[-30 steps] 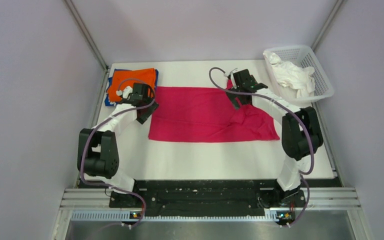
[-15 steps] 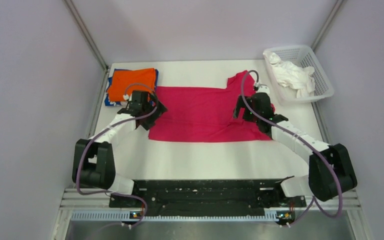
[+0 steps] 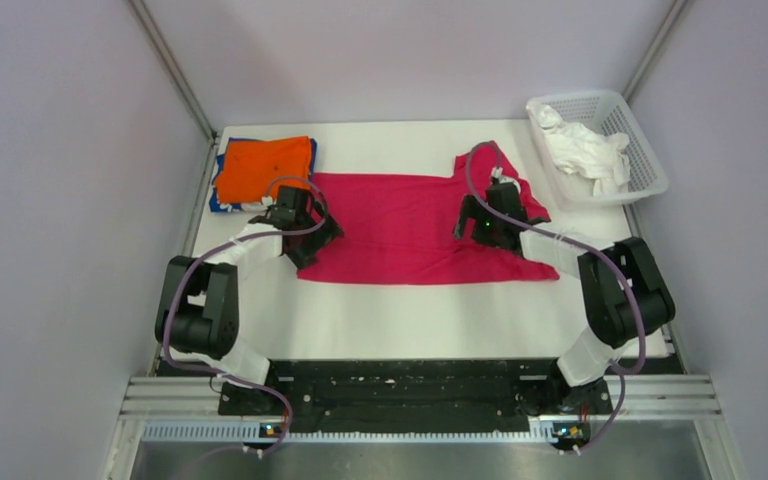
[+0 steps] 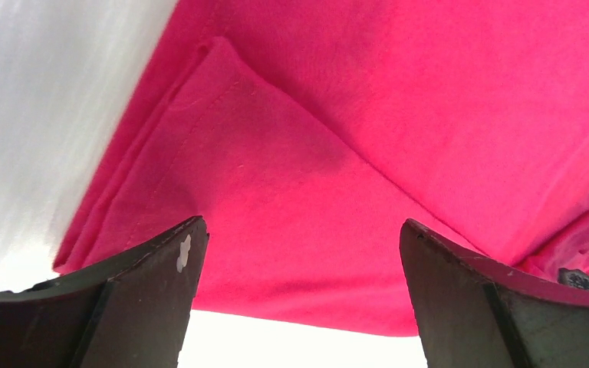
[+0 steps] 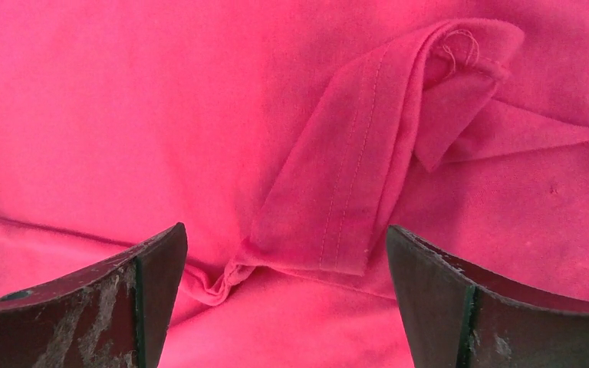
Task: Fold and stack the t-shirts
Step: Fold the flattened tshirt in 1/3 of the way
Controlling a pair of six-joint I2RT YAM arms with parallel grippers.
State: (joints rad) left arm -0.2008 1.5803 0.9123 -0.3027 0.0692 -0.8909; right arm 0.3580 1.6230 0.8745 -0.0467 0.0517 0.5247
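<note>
The magenta-red t-shirt lies spread across the middle of the table, its right end rumpled with a sleeve sticking up toward the back. My left gripper is open, low over the shirt's near left corner. My right gripper is open over the shirt's right part, above a folded sleeve hem. The orange t-shirt lies folded at the back left on top of the blue one, of which only edges show.
A white mesh basket with white cloth in it stands at the back right corner. Metal frame posts and side walls border the white table.
My left gripper has moved from beside the orange shirt down onto the red shirt's left corner. My right arm moved lower and a little toward the front over the shirt's right part.
</note>
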